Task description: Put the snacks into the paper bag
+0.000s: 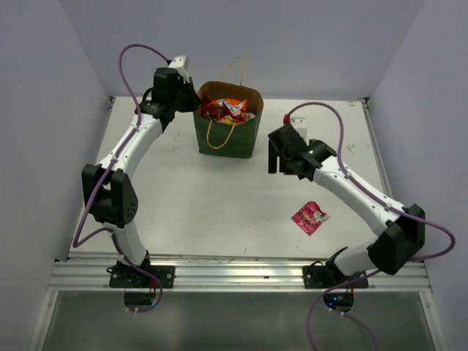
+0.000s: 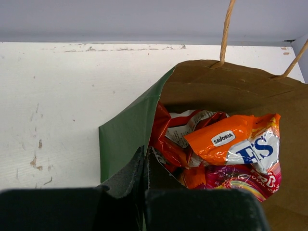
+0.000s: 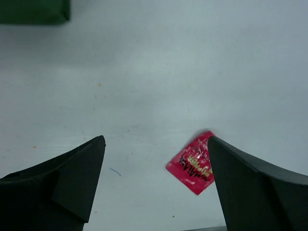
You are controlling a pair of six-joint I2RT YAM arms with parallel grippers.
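Note:
The dark green paper bag (image 1: 227,139) stands upright at the back middle of the table, its mouth open. Inside lie several snacks (image 1: 228,110), among them an orange packet (image 2: 231,139) and a purple-pink one (image 2: 245,178). My left gripper (image 1: 194,99) is shut on the bag's left rim (image 2: 125,134), one finger outside and one inside. A pink packet (image 1: 310,217) lies flat on the table at the front right. My right gripper (image 1: 281,157) hangs open above the table, right of the bag. In the right wrist view the pink packet (image 3: 191,168) lies below and close to the right finger (image 3: 250,187).
One of the bag's tan cord handles (image 2: 225,33) sticks up at its far side; the other hangs down over the near side. A small red cable connector sits on my right arm, above the gripper. White walls close in the table on three sides. An aluminium rail (image 1: 234,272) runs along the front edge.

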